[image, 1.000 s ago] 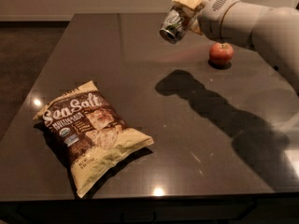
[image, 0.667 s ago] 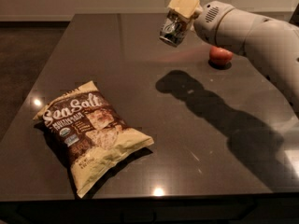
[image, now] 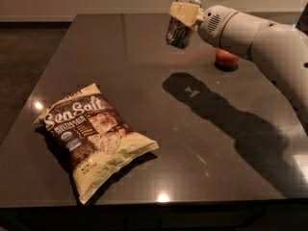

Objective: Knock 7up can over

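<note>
The 7up can [image: 176, 33] is above the dark table [image: 144, 71], slightly tilted, with its silver top up. My gripper [image: 184, 13], with yellowish pads, is right against the can's upper part and covers some of it. The can is lifted off the table. The white arm [image: 260, 37] reaches in from the right.
A red apple [image: 225, 58] sits just right of the can, partly hidden behind the arm. A Sea Salt chip bag [image: 94, 138] lies at the front left. The arm's shadow [image: 211, 105] falls across the middle of the table.
The gripper has turned almost in place with the can at it. The can now looks more upright than a second ago. The arm covers more of the apple.
</note>
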`<state>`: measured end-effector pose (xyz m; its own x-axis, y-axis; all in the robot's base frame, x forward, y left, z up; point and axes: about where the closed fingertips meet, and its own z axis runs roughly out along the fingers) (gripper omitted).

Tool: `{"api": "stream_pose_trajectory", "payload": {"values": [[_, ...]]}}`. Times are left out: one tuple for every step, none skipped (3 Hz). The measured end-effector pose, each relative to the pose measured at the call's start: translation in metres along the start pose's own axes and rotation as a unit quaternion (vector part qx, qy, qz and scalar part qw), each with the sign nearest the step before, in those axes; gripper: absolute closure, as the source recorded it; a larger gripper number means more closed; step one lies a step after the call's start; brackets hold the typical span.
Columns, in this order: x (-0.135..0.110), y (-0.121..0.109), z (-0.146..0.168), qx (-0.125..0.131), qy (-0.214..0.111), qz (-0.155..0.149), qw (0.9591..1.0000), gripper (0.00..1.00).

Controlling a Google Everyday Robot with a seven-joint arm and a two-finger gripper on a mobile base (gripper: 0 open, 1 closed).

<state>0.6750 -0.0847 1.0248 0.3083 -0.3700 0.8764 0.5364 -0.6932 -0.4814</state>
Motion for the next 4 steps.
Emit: {"api": "stream_pose_trajectory", "payload": {"values": [[-0.003, -0.002, 0.002, 0.0, -0.005, -0.041, 0.9992, 1.0], [-0.007, -0.004, 0.002, -0.006, -0.013, -0.057, 0.9983, 1.0], [-0.015, -0.006, 0.002, -0.021, -0.019, -0.108, 0.9937, 1.0], [-0.037, -0.009, 0.005, -0.034, -0.039, -0.182, 0.9819, 1.0]]}}
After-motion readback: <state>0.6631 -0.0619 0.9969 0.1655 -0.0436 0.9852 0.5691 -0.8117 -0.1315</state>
